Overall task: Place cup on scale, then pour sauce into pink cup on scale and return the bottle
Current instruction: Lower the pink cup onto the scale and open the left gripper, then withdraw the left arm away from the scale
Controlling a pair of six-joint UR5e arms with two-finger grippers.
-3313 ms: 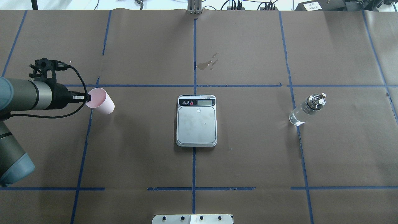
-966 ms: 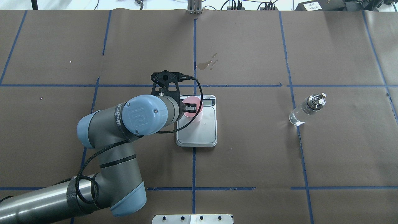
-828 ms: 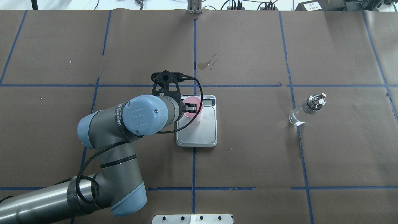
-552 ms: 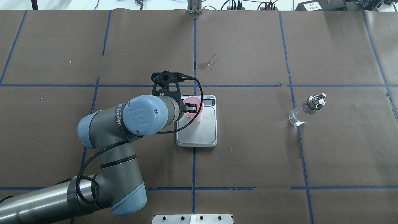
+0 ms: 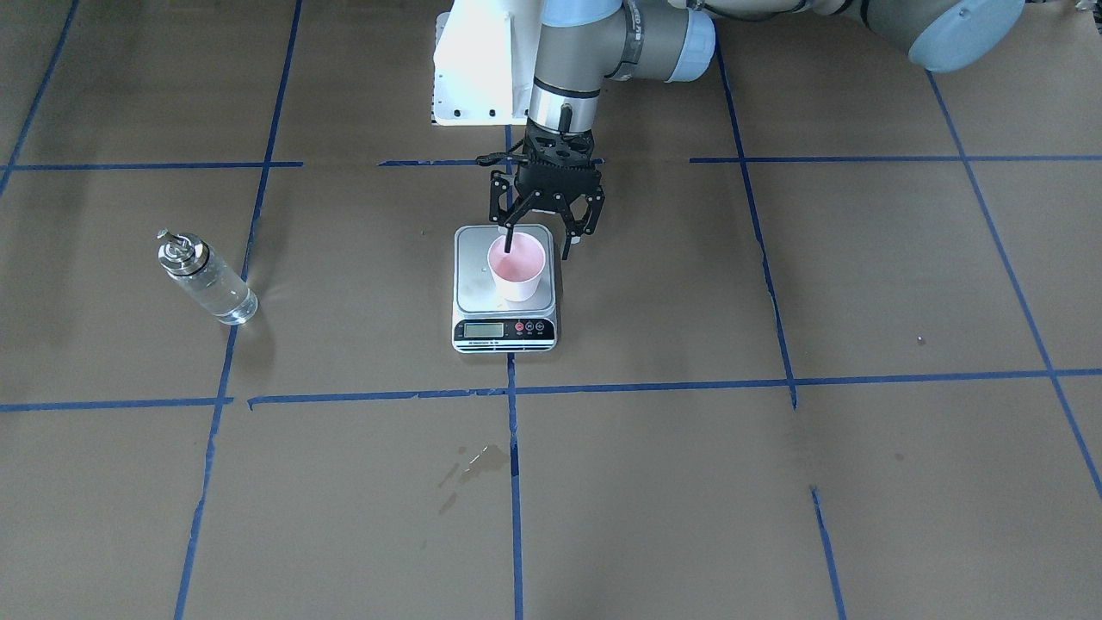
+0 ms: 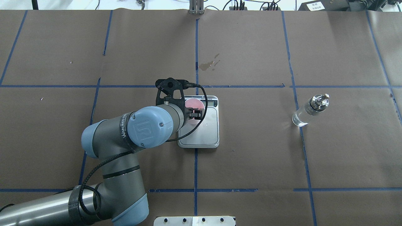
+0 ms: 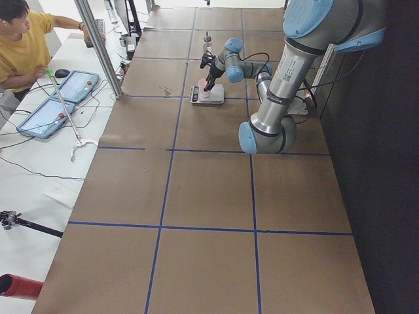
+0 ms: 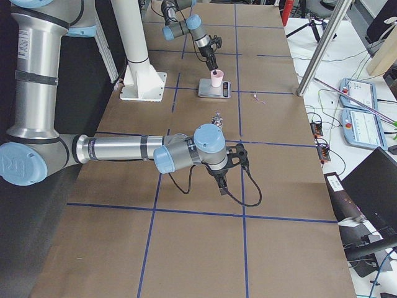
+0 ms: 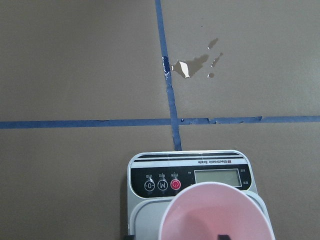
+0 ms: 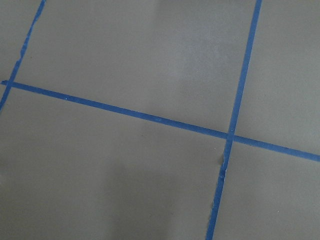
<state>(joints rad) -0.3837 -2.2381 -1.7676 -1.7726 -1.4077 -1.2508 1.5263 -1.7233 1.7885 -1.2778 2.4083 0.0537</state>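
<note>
Cup (image 5: 516, 269) upright on scale (image 5: 472, 269), bottle (image 5: 207, 280) well apart. Left gripper (image 5: 538, 248), earlier pinching the cup, now released; right gripper (image 8: 222, 188): open, empty.

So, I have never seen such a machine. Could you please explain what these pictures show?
These are two robot arms at a table covered with brown paper. The pictures show one moment from several cameras: one facing the robot, one over its shoulders, one at each table end, one on each wrist. On the table stand a scale with a pink cup on it, and a glass bottle apart. The left gripper is open, one finger inside the cup, holding nothing.
</note>
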